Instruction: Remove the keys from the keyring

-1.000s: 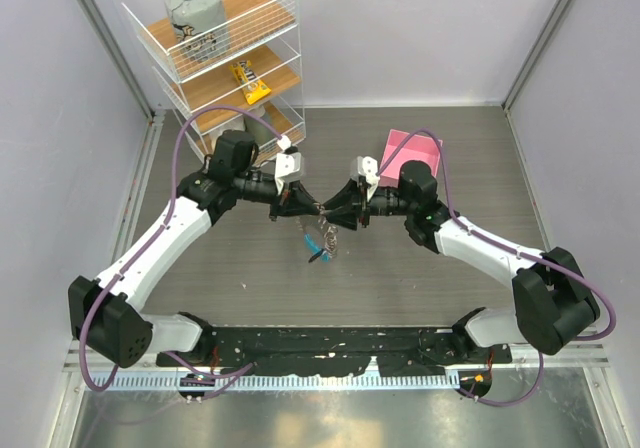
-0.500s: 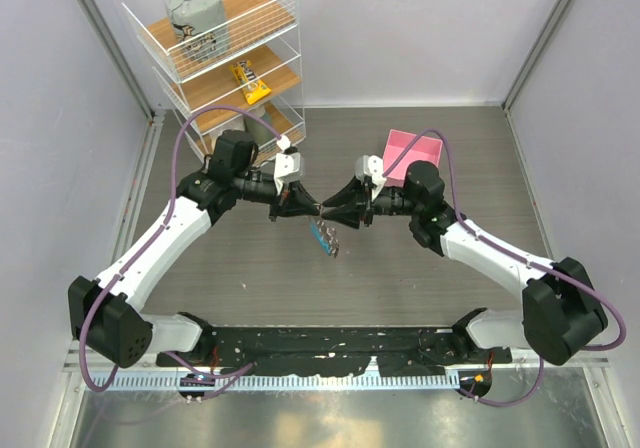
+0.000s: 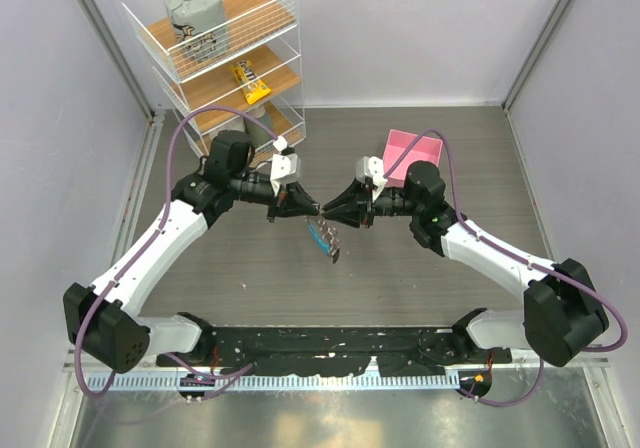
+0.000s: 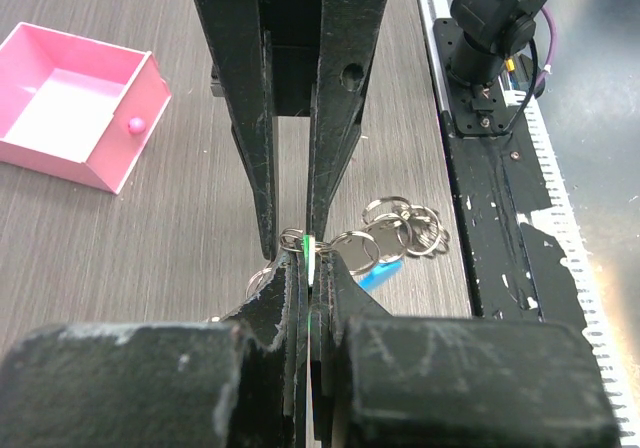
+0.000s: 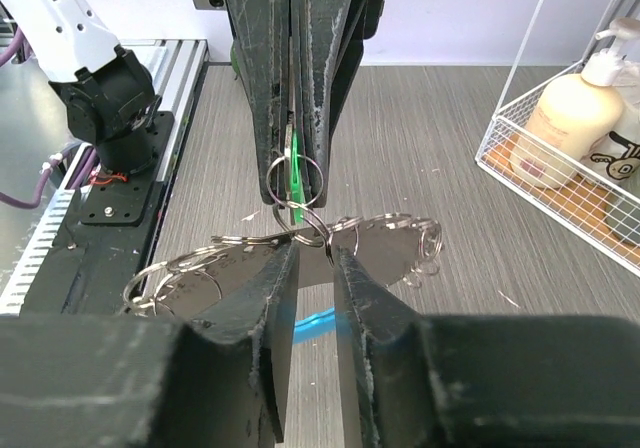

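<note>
Meeting tip to tip at table (image 3: 250,268) centre, top view:

1. Left gripper (image 3: 312,207): reaches in from 9 o'clock, fingers pressed together on the key (image 5: 295,171), whose green head shows as a sliver between its pads.
2. Right gripper (image 3: 333,211): reaches in from 3 o'clock, jaws narrowly parted, with a silver split ring (image 5: 300,230) lying between the tips. Whether it bites on that ring cannot be told.
3. Keyring (image 3: 323,236): a cluster of linked silver rings with a blue strip (image 4: 381,273), held off the table and hanging toward 6 o'clock from the meeting point. The key is linked to it by a ring.
4. Pink box (image 3: 415,153): open-topped, at 1 o'clock, behind the right arm, with a small pink knob on one wall.
5. White wire shelf (image 3: 283,30): three tiers, at 11 o'clock.
   - Top: grey bundle (image 3: 195,13).
   - Middle: yellow packet (image 3: 250,81), dark print too small to read.
   - Bottom: cream pump bottle (image 5: 565,118), beside a label with a cartoon figure and no legible words.
</note>
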